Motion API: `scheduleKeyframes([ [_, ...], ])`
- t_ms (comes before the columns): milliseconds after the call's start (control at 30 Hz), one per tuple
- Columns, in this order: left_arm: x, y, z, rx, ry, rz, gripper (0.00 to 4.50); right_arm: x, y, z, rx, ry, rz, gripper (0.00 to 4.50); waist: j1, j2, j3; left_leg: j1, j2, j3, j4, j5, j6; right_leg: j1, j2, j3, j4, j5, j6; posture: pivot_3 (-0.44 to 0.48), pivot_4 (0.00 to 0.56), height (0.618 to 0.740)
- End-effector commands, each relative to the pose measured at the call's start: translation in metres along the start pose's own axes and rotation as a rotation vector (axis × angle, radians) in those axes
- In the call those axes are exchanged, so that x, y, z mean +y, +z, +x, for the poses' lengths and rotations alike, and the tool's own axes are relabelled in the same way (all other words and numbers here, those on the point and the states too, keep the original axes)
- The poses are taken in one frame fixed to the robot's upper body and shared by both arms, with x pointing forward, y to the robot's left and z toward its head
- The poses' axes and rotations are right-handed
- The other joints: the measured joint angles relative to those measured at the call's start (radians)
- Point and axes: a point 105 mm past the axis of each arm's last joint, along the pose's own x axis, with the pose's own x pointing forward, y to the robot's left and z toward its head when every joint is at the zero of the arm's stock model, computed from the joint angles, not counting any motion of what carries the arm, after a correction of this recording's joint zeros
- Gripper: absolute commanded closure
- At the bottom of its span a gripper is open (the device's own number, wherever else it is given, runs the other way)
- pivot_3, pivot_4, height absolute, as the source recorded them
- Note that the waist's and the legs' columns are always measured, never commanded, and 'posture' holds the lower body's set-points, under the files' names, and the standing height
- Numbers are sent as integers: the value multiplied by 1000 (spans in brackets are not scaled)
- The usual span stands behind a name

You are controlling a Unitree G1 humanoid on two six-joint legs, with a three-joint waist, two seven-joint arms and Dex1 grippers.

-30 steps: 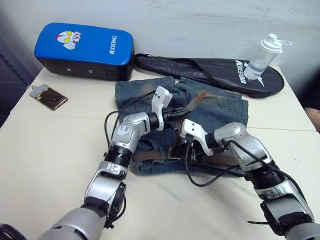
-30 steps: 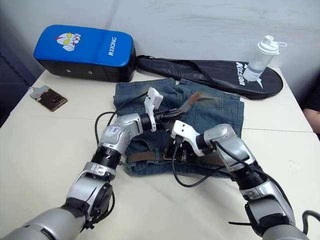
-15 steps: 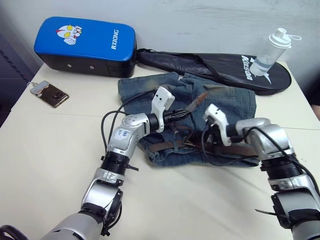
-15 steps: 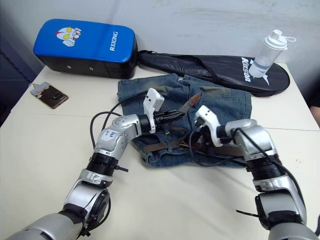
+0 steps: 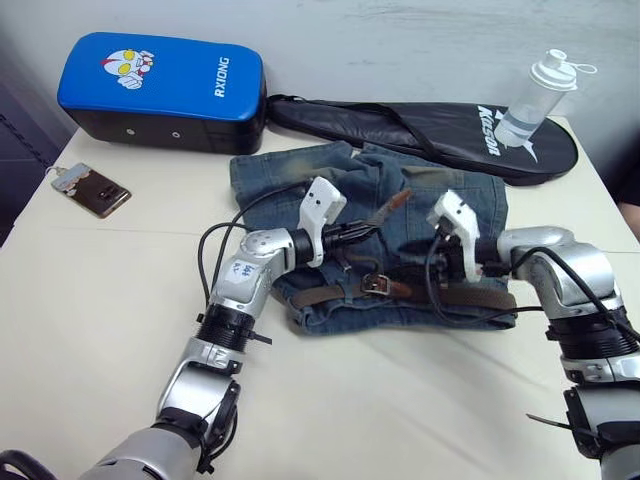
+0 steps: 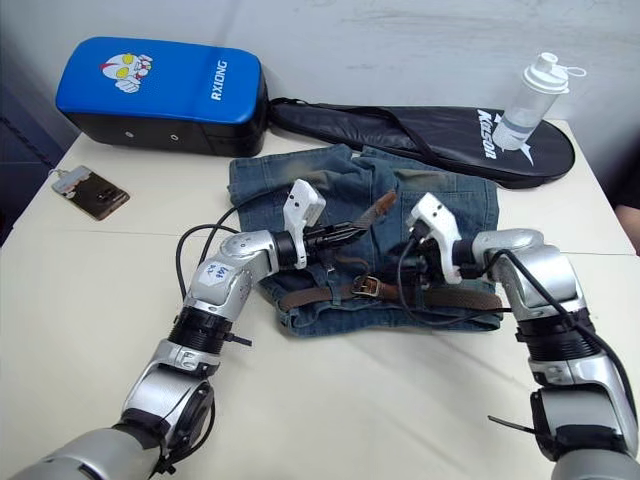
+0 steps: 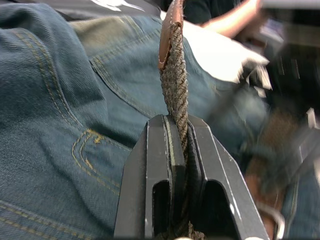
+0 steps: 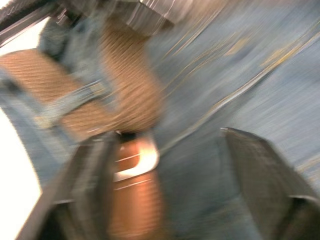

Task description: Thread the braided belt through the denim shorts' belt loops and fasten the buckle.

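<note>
The denim shorts (image 5: 300,185) lie flat mid-table, waistband toward me. The braided belt (image 5: 470,296) runs along that waistband, its silver buckle (image 5: 377,284) near the middle. My left gripper (image 5: 362,230) is shut on the belt's free end, which sticks up beyond the fingers to a leather tip (image 7: 170,30). My right gripper (image 8: 167,134) stands open just over the waistband to the right of the buckle (image 8: 135,156), with nothing between its fingers (image 8: 260,170). A belt loop (image 8: 75,102) crosses the brown strap left of the buckle.
A blue padded case (image 5: 160,85) and a black racket bag (image 5: 430,130) lie behind the shorts, with a clear bottle (image 5: 535,95) on the bag. A phone (image 5: 90,192) rests at the far left. A person's arm (image 7: 227,22) shows beyond the table.
My right gripper has opened, let go near the buckle and moved right along the waistband. The left gripper keeps hold of the belt end. The camera has shifted.
</note>
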Motion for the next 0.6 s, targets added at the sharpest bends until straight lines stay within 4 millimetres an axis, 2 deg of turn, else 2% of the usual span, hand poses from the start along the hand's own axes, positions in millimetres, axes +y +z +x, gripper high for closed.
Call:
scheduleKeyframes([
  [33,-8,13,0,-15,-40,127,4500,-17,30,-13,-58,-102,-291,290,0,0,0,0,0,0,0,0,0,0,0,0,2,0,0,0,150,740],
  [167,-8,13,1,-10,-48,151,4500,-23,45,-10,-96,-145,-440,290,-1,-1,1,0,1,1,0,0,1,0,0,1,2,0,0,0,150,740],
  [333,-8,12,5,-1,-52,181,4500,-17,43,-1,-77,-95,-524,290,-2,-1,1,0,1,10,1,1,1,0,2,1,2,0,0,0,150,740],
  [433,-7,12,5,2,-45,189,4500,-13,43,-1,-78,-63,-521,997,-1,-1,1,0,1,10,2,1,2,0,2,1,4,0,0,0,150,740],
  [467,-5,12,4,3,-38,194,4500,-12,42,-1,-74,-51,-524,1625,0,-1,1,0,1,10,2,1,2,0,2,1,4,0,0,0,150,740],
  [600,-1,12,3,9,-15,218,4500,-5,40,-2,-74,2,-511,3456,-1,-1,1,0,1,10,3,1,2,0,1,2,6,0,0,0,150,740],
])
